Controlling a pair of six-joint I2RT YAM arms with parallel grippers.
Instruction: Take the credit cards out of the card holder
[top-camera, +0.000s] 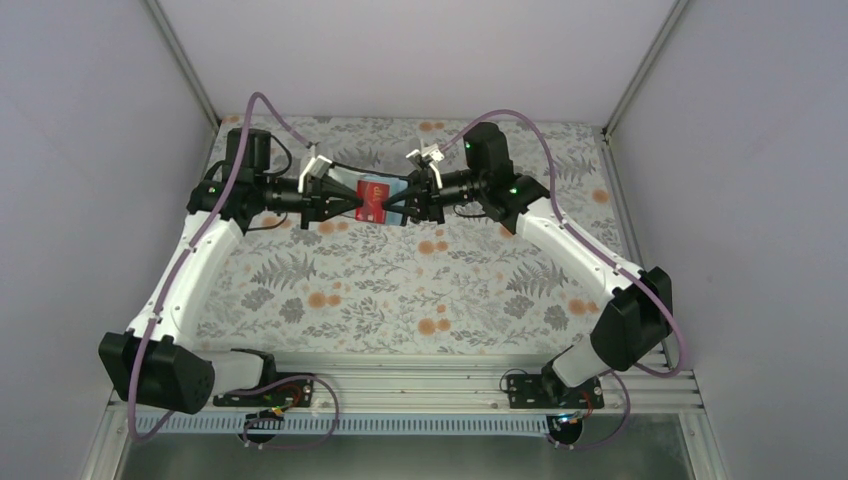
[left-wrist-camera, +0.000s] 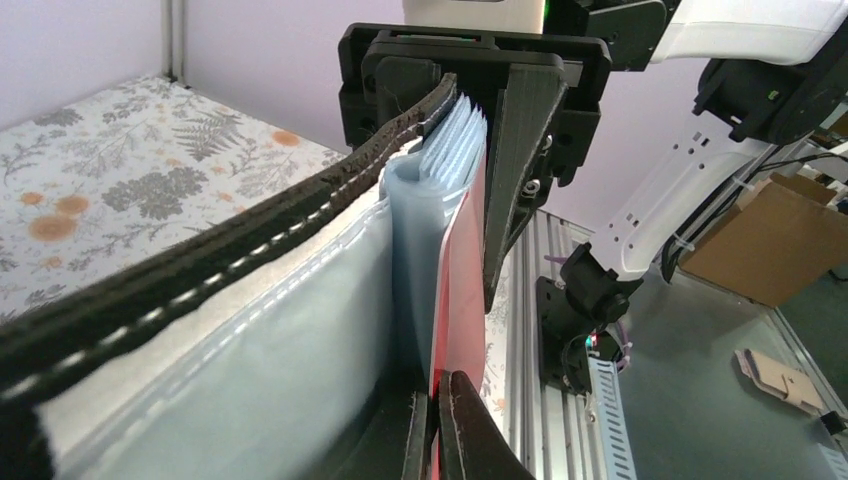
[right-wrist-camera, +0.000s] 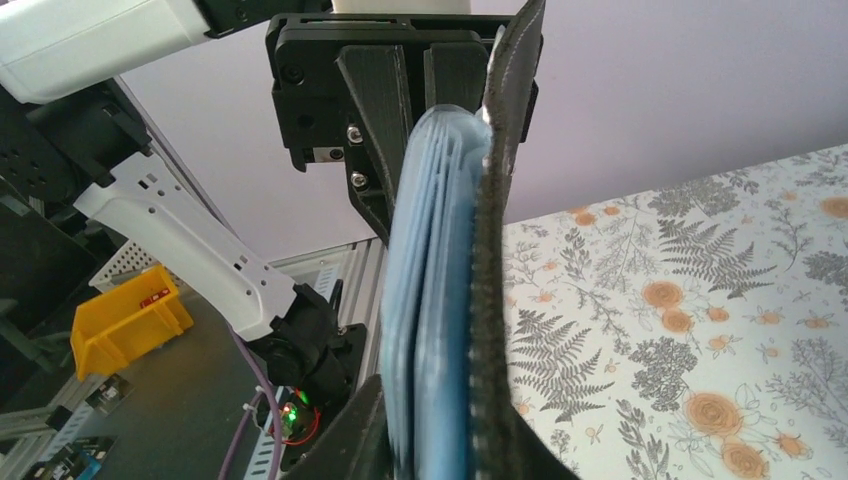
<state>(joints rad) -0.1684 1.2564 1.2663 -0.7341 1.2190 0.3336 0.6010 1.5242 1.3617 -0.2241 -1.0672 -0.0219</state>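
Observation:
The card holder hangs above the back of the table, stretched between both grippers. A red credit card shows on its near face. In the left wrist view my left gripper is shut on the lower edge of the red card, beside the holder's blue-grey pockets and black cover. My right gripper is shut on the opposite end of the card holder, clamping pockets and black cover together. Any other credit cards are hidden inside the pockets. From above, the left gripper and right gripper nearly face each other.
A floral cloth covers the table, with grey walls on three sides. An aluminium rail carries the arm bases at the near edge. Off the table lie a yellow bin and a cardboard box.

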